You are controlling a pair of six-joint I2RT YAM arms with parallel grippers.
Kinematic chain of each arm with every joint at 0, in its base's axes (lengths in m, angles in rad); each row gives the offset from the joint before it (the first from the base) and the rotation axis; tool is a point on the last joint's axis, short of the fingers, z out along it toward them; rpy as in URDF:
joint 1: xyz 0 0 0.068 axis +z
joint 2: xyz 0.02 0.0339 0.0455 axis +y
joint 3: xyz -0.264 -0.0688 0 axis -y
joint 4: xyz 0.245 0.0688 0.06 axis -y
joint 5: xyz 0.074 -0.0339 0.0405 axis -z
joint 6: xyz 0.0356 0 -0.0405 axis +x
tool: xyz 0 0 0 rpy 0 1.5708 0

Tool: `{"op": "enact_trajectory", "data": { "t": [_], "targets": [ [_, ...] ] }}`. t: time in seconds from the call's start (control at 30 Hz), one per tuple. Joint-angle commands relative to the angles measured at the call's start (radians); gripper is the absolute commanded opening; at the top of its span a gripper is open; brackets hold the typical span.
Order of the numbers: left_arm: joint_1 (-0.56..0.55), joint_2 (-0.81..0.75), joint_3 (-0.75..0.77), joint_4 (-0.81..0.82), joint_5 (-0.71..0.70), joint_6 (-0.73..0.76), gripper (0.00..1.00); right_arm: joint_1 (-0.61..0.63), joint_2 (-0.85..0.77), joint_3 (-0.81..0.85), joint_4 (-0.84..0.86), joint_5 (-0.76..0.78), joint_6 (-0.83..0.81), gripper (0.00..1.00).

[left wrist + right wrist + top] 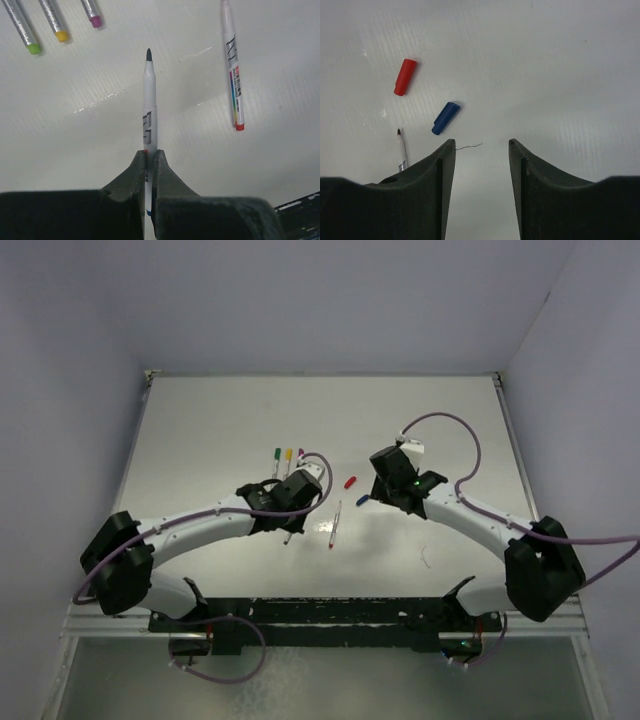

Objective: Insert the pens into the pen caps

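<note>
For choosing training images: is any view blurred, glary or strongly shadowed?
Top external: soft, even light, small objects barely resolved. Left wrist: the held pen is sharp, faint glare streaks beside it. Right wrist: red cap and blue cap sharp, soft shadows; the right claw is dark, without detail.

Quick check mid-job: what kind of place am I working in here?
Most likely a lab test cell, not a home or office: a white tabletop boxed in by plain walls, with a left arm and right arm mounted on a rail at its near edge.
</note>
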Motion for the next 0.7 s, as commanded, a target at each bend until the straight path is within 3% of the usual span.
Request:
{"op": "enact_trajectory", "data": {
  "t": [0.0, 0.37, 0.67],
  "targets": [
    [0.012, -0.079, -0.002, -0.071, -0.04, -0.035, 0.0, -0.003, 0.089, 0.078, 0.047, -0.067, 0.033, 0.51],
    [0.034, -0.199, -0.083, -0.075, -0.081, -0.059, 0.0, -0.001, 0.236, 0.188, 0.057, -0.097, 0.077, 0.58],
    [0.038, -0.244, -0.107, -0.073, -0.09, -0.048, 0.0, 0.016, 0.303, 0.228, 0.004, -0.064, 0.134, 0.57]
  ]
}}
